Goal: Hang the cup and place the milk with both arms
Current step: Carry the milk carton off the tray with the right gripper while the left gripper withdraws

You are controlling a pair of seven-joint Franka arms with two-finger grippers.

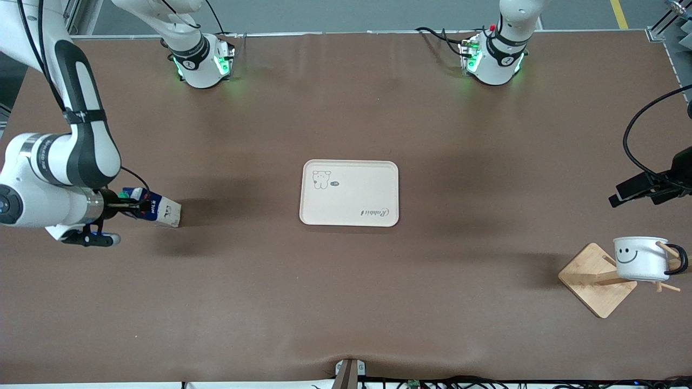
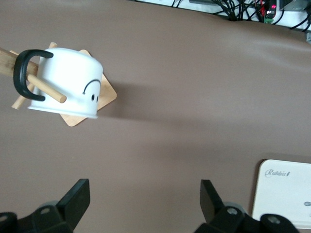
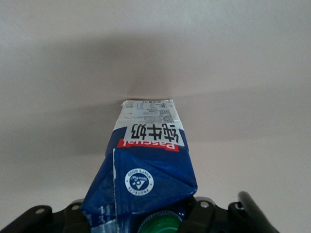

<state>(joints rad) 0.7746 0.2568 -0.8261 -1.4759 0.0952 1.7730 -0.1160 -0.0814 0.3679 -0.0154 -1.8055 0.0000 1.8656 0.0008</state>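
Observation:
The cup (image 1: 640, 258), a white mug with a black smiley and black handle, hangs by its handle on a peg of the wooden rack (image 1: 594, 281) at the left arm's end of the table. In the left wrist view the cup (image 2: 65, 82) shows tilted on the peg. My left gripper (image 1: 635, 189) is up in the air beside the rack, open and empty (image 2: 144, 201). My right gripper (image 1: 138, 205) is shut on the cap end of the milk (image 1: 159, 209), a dark-blue carton held nearly level, high over the table at the right arm's end. The right wrist view shows the milk (image 3: 150, 160) and its green cap (image 3: 163, 224) between the fingers.
A cream tray (image 1: 350, 216) with a small bear print lies flat at the table's middle; its corner shows in the left wrist view (image 2: 272, 204). The brown table (image 1: 346, 302) is bare between the tray and both arms. Cables run along the table's near edge.

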